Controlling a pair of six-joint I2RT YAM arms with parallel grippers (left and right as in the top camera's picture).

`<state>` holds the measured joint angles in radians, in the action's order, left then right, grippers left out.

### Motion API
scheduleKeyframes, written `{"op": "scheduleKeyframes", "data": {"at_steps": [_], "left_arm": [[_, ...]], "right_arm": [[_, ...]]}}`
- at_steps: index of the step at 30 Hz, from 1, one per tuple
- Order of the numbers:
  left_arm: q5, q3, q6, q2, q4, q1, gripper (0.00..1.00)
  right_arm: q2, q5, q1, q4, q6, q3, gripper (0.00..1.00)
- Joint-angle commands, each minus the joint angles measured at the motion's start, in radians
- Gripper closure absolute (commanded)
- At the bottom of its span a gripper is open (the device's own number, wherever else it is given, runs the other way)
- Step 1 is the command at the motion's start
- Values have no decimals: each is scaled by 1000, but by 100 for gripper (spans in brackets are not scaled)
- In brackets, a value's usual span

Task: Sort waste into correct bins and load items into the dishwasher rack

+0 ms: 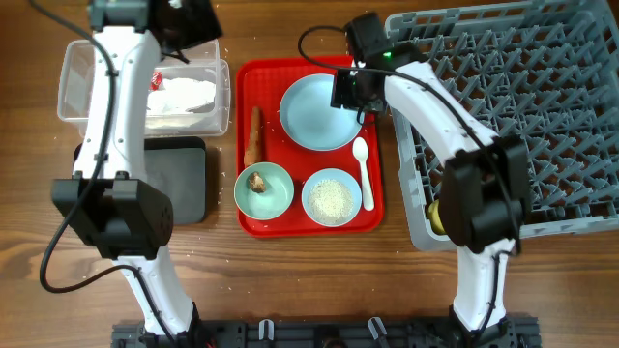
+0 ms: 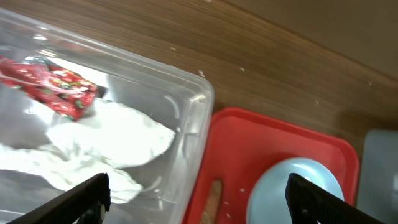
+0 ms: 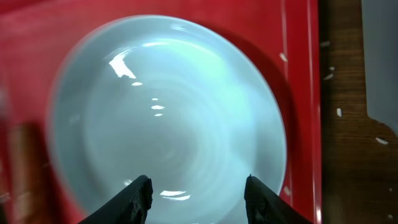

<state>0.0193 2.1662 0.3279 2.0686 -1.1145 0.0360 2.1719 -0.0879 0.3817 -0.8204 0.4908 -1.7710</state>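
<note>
The clear tub point(image 1: 77, 82) at the back left holds the white napkin point(image 1: 182, 97) and the red wrapper point(image 2: 53, 87). My left gripper point(image 2: 199, 202) is open and empty above the tub's right edge point(image 2: 199, 99). The pale blue plate point(image 1: 319, 111) lies on the red serving tray point(image 1: 372, 217). My right gripper point(image 3: 199, 199) is open and empty just above the plate point(image 3: 168, 112). The carrot piece point(image 1: 254, 135), a teal bowl with a brown scrap point(image 1: 263, 188), a teal bowl of rice point(image 1: 332, 196) and the white spoon point(image 1: 363, 166) are on the tray. The yellow cup point(image 1: 437, 215) sits in the grey rack point(image 1: 542, 106).
The black tray point(image 1: 179, 179) lies in front of the tub, partly under my left arm. The rack stands right beside the red tray's right edge. Small white crumbs dot the red tray point(image 3: 305, 74) and the wooden table point(image 3: 339, 112).
</note>
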Motion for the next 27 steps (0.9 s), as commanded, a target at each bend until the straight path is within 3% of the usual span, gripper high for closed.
{"op": "scheduleKeyframes", "data": {"at_steps": [1, 9, 27], "left_arm": [[-10, -3, 21, 10, 14, -42, 10], [-10, -3, 21, 10, 10, -89, 9], [-9, -3, 16, 73, -45, -68, 9]], "right_arm": [[62, 104, 6, -6, 34, -7, 49], [85, 201, 5, -37, 67, -7, 49], [-5, 147, 14, -192, 32, -9, 47]]}}
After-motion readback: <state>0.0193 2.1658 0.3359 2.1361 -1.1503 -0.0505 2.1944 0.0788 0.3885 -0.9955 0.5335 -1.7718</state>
